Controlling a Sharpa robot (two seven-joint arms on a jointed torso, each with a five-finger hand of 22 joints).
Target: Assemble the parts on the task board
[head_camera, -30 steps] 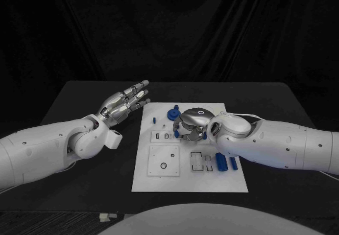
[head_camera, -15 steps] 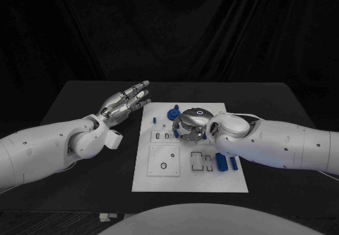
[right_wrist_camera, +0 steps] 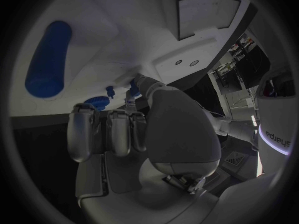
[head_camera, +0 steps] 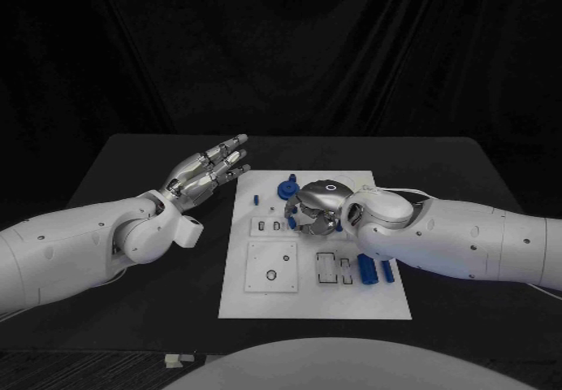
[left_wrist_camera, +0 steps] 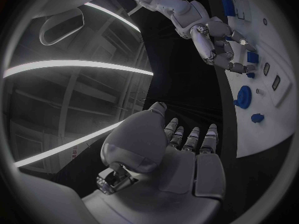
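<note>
The right hand [head_camera: 314,210] was curled over the middle of the white task board [head_camera: 316,301], a little to the right of and below the centre of the head picture. Its fingers were bent in towards the board, close to a small blue part [head_camera: 291,221] that stood just to the right of the open slots. Whether the fingers pinched a part or only touched the board, I could not tell, because the back of the hand hid the fingertips. In the left wrist picture the same hand [left_wrist_camera: 215,42] showed its fingers bunched near a square blue part [left_wrist_camera: 252,57], but contact was also not clear there.

The left hand [head_camera: 209,171] hung to the left of the board, above the black table [head_camera: 129,162], with its fingers straight and apart and nothing in them.

Other blue parts were on the board: a round one [head_camera: 285,188] near the upper left corner, and some long blue pegs [head_camera: 366,266] at the right edge, partly under the right forearm.

The main risk, in my judgement, was that the hand worked blind. If the fingers pressed down while the part sat a little tilted in its slot, it could jam or jump away. The right forearm also lay very near to the long pegs, so a sideways move of the arm could sweep them off the board. If the board was not fixed, a hard push could also shift it, and the left hand was not holding it.
</note>
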